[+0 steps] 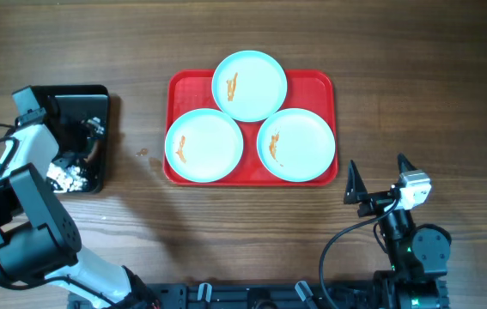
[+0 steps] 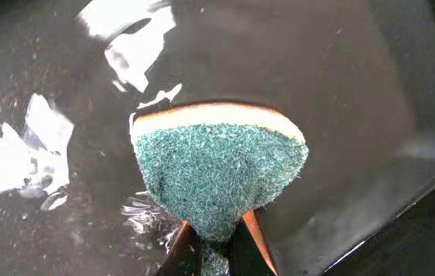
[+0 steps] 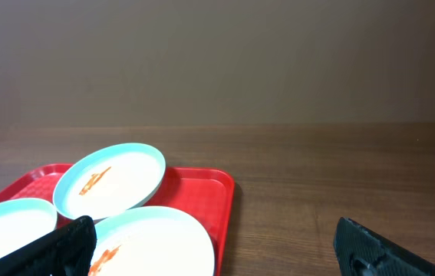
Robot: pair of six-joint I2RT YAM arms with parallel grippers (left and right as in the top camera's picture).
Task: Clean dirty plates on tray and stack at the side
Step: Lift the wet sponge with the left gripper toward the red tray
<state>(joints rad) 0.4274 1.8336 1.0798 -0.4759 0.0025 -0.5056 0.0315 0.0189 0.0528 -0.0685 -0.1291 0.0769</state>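
Only the left wrist view showed the left gripper (image 2: 213,241) clamped on a green sponge (image 2: 221,172) in the black tray (image 1: 101,91). The red tray (image 1: 179,86) lay mid-table, long axis left-to-right, bearing three smeared plates (image 1: 249,85); the right gripper (image 1: 379,173) gaped empty nearby.

The left gripper (image 2: 215,247), at far left, pinches a sponge (image 2: 221,172); the right gripper (image 1: 379,174), near right, stands wide open.
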